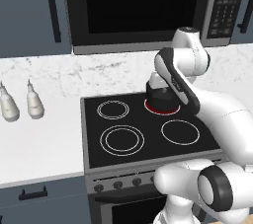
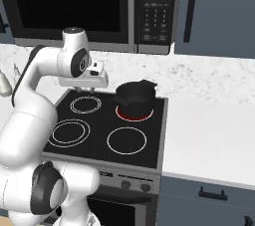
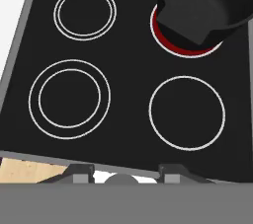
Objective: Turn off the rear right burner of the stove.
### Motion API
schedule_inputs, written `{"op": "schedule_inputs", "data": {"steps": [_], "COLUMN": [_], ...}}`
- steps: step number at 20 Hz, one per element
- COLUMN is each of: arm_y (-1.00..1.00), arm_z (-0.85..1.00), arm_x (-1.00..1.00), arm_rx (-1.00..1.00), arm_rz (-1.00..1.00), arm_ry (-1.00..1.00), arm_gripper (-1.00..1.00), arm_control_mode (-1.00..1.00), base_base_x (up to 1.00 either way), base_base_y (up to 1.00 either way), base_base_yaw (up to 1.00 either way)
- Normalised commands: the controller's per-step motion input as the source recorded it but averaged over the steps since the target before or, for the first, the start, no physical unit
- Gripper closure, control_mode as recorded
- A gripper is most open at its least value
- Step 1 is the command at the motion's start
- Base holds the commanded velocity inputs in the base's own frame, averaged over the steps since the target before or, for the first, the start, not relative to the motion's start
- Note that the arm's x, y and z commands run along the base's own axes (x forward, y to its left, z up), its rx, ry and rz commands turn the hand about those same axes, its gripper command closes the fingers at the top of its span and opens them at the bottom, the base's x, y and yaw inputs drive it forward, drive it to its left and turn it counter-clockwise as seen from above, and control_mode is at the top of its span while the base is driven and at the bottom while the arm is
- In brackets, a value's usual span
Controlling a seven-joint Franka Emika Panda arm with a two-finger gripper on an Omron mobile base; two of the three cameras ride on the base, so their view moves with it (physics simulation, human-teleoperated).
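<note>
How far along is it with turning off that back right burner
Nothing looks done yet: the rear right burner glows red under the black pot. In hand: the gripper hangs above the stove, holding nothing, well back from the knobs on the front panel. Left: reaching the right knob and turning it until the ring goes dark.

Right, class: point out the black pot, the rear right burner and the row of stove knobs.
black pot (image 2: pixel 135 97): right base view, on its side wall.
rear right burner (image 3: pixel 174 46): hand view, on the red ring showing beside the pot.
stove knobs (image 1: pixel 117 184): left base view, on one knob of the front panel.
</note>
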Motion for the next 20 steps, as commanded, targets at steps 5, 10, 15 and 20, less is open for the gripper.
{"op": "schedule_inputs", "data": {"steps": [5,10,15,20], "arm_y": [-0.12,-0.41,-0.16,0.00], "arm_z": [-0.11,-0.19,-0.04,0.00], "arm_x": [0.00,0.00,0.00,0.00], "arm_rx": [-0.01,-0.01,0.00,0.00], "arm_rz": [0.00,0.00,0.00,0.00], "arm_ry": [-0.04,-0.02,0.00,0.00], "arm_gripper": [-1.00,-1.00,-1.00,-1.00], "arm_control_mode": [-1.00,-1.00,-1.00,-1.00], "base_base_x": [0.00,0.00,0.00,0.00], "base_base_y": [0.00,0.00,0.00,0.00], "base_base_yaw": [0.00,0.00,0.00,0.00]}}
